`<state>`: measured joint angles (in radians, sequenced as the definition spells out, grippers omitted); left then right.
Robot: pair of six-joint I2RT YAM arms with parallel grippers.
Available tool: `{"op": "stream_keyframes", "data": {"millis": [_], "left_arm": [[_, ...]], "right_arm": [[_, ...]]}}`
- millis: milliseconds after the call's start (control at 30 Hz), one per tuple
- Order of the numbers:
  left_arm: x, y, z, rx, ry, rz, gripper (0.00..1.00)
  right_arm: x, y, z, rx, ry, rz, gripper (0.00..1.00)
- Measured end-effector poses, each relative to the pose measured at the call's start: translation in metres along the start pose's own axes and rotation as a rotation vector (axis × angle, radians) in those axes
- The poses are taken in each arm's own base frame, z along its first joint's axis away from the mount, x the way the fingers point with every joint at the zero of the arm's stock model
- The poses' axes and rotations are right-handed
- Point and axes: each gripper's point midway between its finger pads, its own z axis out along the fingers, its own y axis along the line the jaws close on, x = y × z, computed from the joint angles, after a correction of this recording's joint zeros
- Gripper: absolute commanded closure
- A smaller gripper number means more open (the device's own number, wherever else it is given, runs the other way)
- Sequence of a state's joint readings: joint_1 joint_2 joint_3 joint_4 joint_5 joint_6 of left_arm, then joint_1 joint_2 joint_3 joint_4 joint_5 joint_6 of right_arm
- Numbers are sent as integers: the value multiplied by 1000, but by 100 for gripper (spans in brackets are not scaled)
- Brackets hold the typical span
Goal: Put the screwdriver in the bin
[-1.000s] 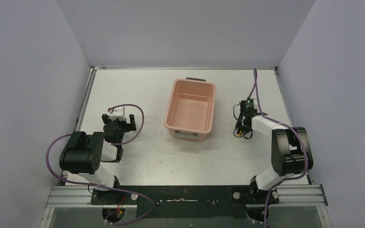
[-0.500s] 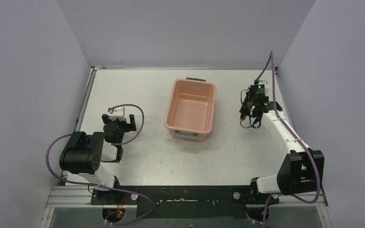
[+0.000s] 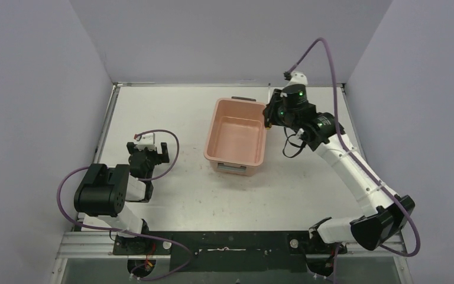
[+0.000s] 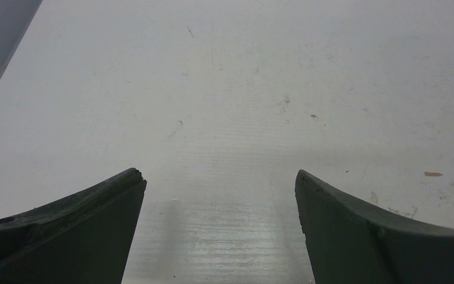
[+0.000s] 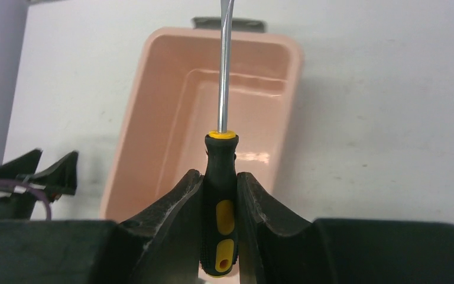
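Presently, on the stand, taken left to right:

1. Left arm [image 3: 103, 198]: black and white, folded low near its base, with a purple cable [image 3: 168, 148] looped beside the wrist.

2. Left claw [image 4: 219, 174]: jaws spread wide, nothing between them. Only the bare white table [image 4: 230, 89], lightly scuffed, lies under and ahead of it. Both dark fingers [image 4: 83, 231] hang just above the surface.

3. The bin [image 3: 208, 139]: a salmon-pink rectangular tub with rounded corners. It stands upright on the table, well off to the right of the left claw and directly below and ahead of the right claw. A dark grey handle [image 3: 243, 99] sits at its far short end. Nothing can be seen inside it.

4. Right claw [image 5: 220, 176]: jaws drawn narrow and clamped on the screwdriver [image 5: 220, 155], pressing the black and yellow handle from both sides. It is raised off the table, above the bin's right-hand rim towards the far end.

5. The screwdriver: gripped by its handle, with the butt tucked back between the fingers. A yellow collar sits just forward of the fingertips. From the wrist camera, the thin metal shaft runs straight out ahead of the claw, across the bin's open interior. It passes over the far grey handle, and the tip is cut off by the frame edge. It is held in the air and is not yet in the bin.

6. Right arm [image 3: 343, 160]: white links stretched out long from its base, reaching forward and left to the bin. A purple cable [image 3: 325, 50] arches high above the wrist.
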<state>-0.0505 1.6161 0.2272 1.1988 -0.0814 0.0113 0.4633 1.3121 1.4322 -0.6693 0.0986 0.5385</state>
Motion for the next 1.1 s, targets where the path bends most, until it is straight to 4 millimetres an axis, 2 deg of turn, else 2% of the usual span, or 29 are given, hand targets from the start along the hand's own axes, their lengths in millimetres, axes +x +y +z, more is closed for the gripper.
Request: {"op": "stream_keyframes", "data": {"millis": [100,167,267,400,567,700,767,833,933,1100], "left_arm": [[0,0,0,0,0,0,3],[0,0,0,0,0,0,3],[0,0,0,0,0,0,3],[0,0,0,0,0,0,3],[0,0,0,0,0,0,3],[0,0,0,0,0,0,3],[0,0,0,0,0,0,3],[0,0,0,0,0,0,3],[0,0,0,0,0,0,3],[0,0,0,0,0,0,3]], "right_arm": [[22,47,12,-84,51,-48,100],[41,71,27,-119,94,-80,100],[73,84,56,-119,168,-114,100],[124,77,101,-79,278,-136,100],[188,54,136,-13,420,-156,100],[224,39,154,32,491,-174,99],[239,31,160,53,523,-182,94],[247,27,164,66,539,-186,84],[247,28,166,65,534,-183,60],[244,28,167,72,516,-177,36]]}}
